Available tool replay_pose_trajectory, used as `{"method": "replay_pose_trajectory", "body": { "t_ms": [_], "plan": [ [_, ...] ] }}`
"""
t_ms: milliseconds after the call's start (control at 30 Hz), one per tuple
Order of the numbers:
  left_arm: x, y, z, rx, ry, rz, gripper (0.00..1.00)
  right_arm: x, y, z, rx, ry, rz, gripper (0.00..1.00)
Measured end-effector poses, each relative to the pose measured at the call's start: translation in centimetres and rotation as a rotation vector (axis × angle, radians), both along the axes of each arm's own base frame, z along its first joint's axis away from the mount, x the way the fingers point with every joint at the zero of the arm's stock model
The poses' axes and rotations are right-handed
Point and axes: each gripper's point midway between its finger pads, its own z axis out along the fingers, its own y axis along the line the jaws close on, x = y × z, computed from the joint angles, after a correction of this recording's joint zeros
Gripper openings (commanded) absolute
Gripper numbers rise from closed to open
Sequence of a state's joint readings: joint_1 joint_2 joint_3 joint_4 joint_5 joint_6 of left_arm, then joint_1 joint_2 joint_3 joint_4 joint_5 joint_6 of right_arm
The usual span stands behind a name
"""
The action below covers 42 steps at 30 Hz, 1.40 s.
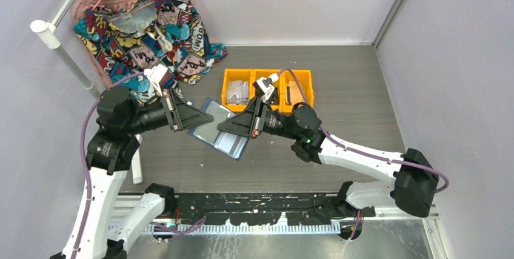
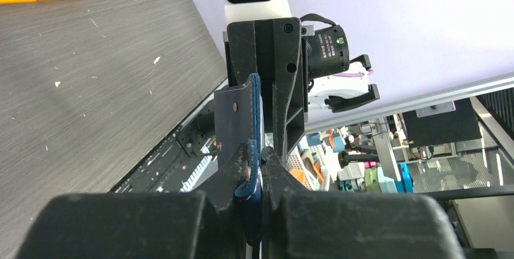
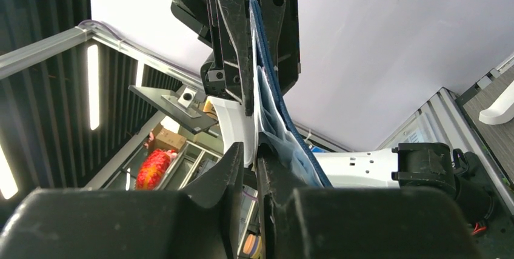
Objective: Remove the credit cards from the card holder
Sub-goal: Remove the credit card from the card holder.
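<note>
While the card holder (image 1: 232, 145) hangs open between both claws, navy outside, lighter blue inside, you are at the pulling-out step. The left claw (image 2: 262, 171) is clamped on its edge; the right claw (image 3: 250, 156) stands almost together around a pale sheet (image 3: 263, 113), grip unclear. Next, pull slowly, straight away from the left claw.

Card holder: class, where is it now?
Top view, left of centre: the card holder hangs open above the table between left jaws and right jaws, near side of the yellow bins.
</note>
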<state>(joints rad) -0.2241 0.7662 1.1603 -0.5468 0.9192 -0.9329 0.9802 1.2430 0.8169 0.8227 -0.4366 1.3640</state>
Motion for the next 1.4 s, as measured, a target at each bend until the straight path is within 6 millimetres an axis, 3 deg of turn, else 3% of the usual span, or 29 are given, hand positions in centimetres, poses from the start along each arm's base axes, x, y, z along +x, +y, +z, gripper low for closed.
{"method": "replay_pose_trajectory", "body": {
  "t_ms": [100, 267, 400, 600, 933, 1400],
  "plan": [
    [0.0, 0.0, 0.1, -0.006, 0.006, -0.001, 0.00, 0.0, -0.1, 0.1, 0.002, 0.001, -0.004, 0.37],
    [0.2, 0.2, 0.2, -0.014, 0.020, 0.011, 0.00, -0.5, -0.6, 0.9, 0.022, -0.022, -0.007, 0.40],
    [0.2, 0.2, 0.3, -0.016, 0.023, 0.014, 0.00, -0.4, -0.6, 1.1, 0.031, -0.026, -0.016, 0.30],
    [0.0, 0.2, 1.0, -0.026, 0.007, 0.011, 0.00, -0.1, -0.3, 1.1, 0.044, -0.027, -0.031, 0.01],
    [-0.2, 0.1, 1.0, -0.034, 0.035, -0.013, 0.07, 0.0, -0.9, 0.3, 0.054, -0.012, -0.068, 0.01],
    [0.4, 0.7, 2.1, -0.024, -0.024, 0.026, 0.00, -0.7, -2.4, 0.8, 0.056, -0.024, -0.081, 0.01]
  ]
}}
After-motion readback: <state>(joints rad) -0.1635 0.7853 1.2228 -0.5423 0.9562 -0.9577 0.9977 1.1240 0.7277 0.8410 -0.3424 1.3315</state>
